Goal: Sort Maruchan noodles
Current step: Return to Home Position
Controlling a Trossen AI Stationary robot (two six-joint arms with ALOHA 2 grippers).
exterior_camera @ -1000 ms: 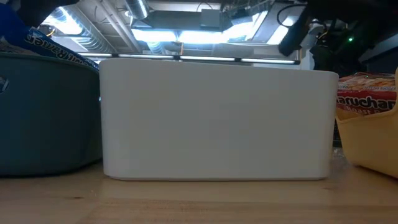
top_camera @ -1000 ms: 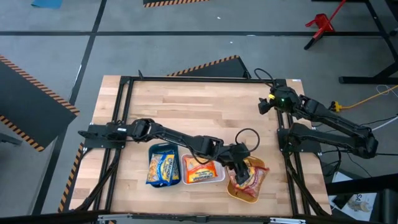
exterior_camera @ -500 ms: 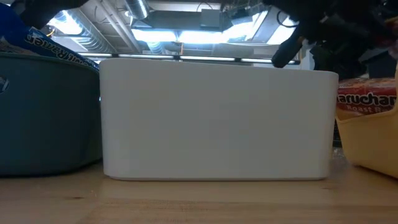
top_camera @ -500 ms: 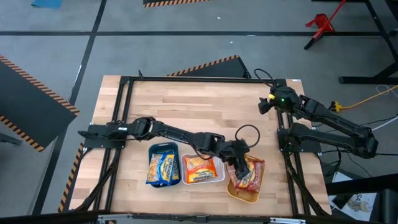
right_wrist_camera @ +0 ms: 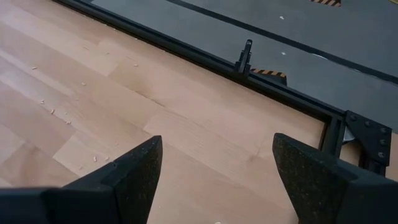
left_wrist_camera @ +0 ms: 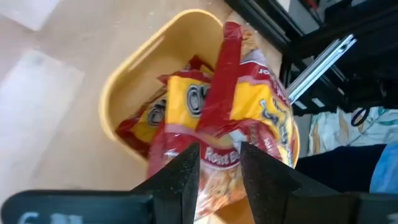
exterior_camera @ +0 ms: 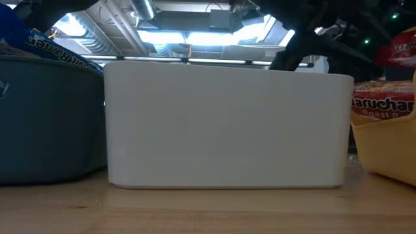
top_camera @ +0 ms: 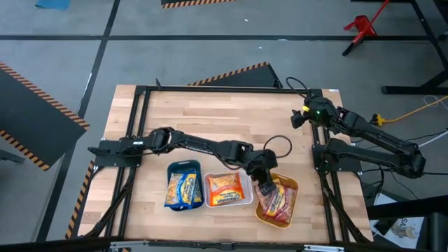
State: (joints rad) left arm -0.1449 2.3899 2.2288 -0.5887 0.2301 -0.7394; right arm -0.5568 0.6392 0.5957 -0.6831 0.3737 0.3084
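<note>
— Where do your noodles lie?
— Red packets (top_camera: 278,199) fill the yellow bin (left_wrist_camera: 134,81), the top one tilted up. Orange packets (top_camera: 225,187) sit in the white tray (exterior_camera: 227,123) beside it, and blue packets (top_camera: 183,187) in the teal tray (exterior_camera: 45,117).
— And your grippers?
— Your left gripper (top_camera: 264,183) hangs just over the red packets; you cannot tell whether it clamps one. Your right gripper (right_wrist_camera: 217,140), spread wide, waits over the table (top_camera: 210,119) at the far right.

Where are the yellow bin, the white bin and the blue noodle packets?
yellow bin (left_wrist_camera: 142,65): left wrist view, its inner wall.
white bin (exterior_camera: 224,123): low view, its front wall.
blue noodle packets (top_camera: 183,189): high view, the top packet's middle.
</note>
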